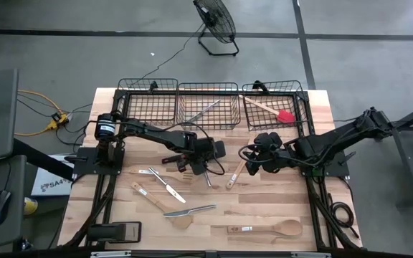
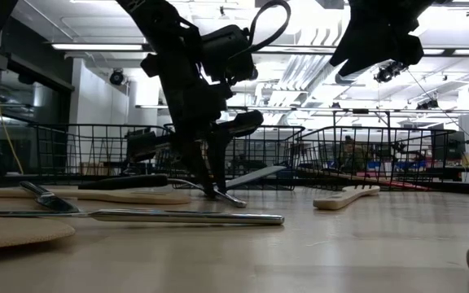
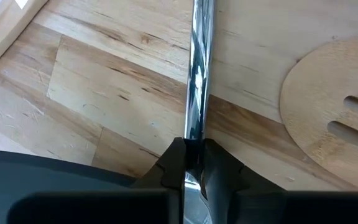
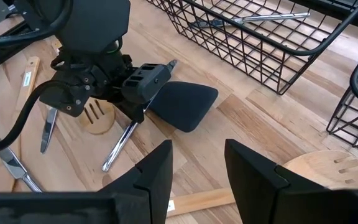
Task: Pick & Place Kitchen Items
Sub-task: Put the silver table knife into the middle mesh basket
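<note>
Left gripper (image 3: pixel 191 165) clamped on slim polished metal handle (image 3: pixel 199 68), lying on grained wooden worktop (image 3: pixel 104 93) beside slotted wooden spatula (image 3: pixel 337 121). Right gripper (image 4: pixel 197 165) parted, empty, near wire baskets (image 4: pixel 260 43).

Grey concrete floor (image 1: pixel 350 29) is surrounding the wooden worktop (image 1: pixel 321 107). A black floor fan (image 1: pixel 216 23) is standing beyond it. Long ceiling strip lights (image 2: pixel 104 46) are glowing overhead.

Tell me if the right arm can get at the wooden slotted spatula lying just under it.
Probably yes: the right end effector hangs open above the table, empty, with the wooden slotted spatula right beside it and nothing lying across it.
</note>
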